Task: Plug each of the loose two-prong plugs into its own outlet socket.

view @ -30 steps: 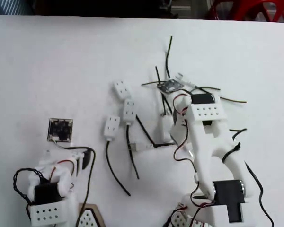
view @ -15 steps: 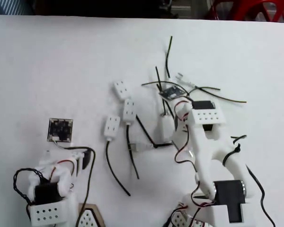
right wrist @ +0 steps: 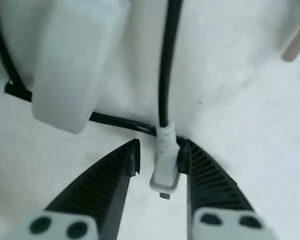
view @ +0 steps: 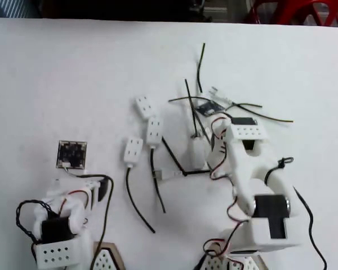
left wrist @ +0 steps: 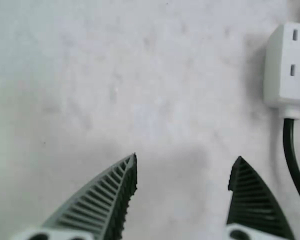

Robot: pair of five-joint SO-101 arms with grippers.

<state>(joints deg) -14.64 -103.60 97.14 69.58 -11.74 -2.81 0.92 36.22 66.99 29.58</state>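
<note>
Three white outlet sockets (view: 145, 107), (view: 154, 131), (view: 133, 151) lie mid-table, two of them with black cords. My right gripper (right wrist: 160, 147) points down over a small white two-prong plug (right wrist: 164, 167) on a black cord (right wrist: 166, 60). The plug stands between the open fingers: one finger (right wrist: 202, 167) touches it and a narrow gap remains at the other. A bigger white plug body (right wrist: 70, 65) lies just beside it, also seen from above (view: 196, 153). Another small plug (view: 163, 175) lies near the sockets. My left gripper (left wrist: 182, 170) hangs open over bare table, a socket (left wrist: 289, 67) off to one side.
Loose black cords cross the table around the right arm (view: 245, 132), with one more small white connector (view: 219, 94) behind it. A small circuit board (view: 72, 153) is mounted on the left arm (view: 59, 225). The table's far edge is bare white.
The right arm has folded back toward its base, and its wrist has shifted slightly toward the near edge over the plugs. The left arm has stayed still.
</note>
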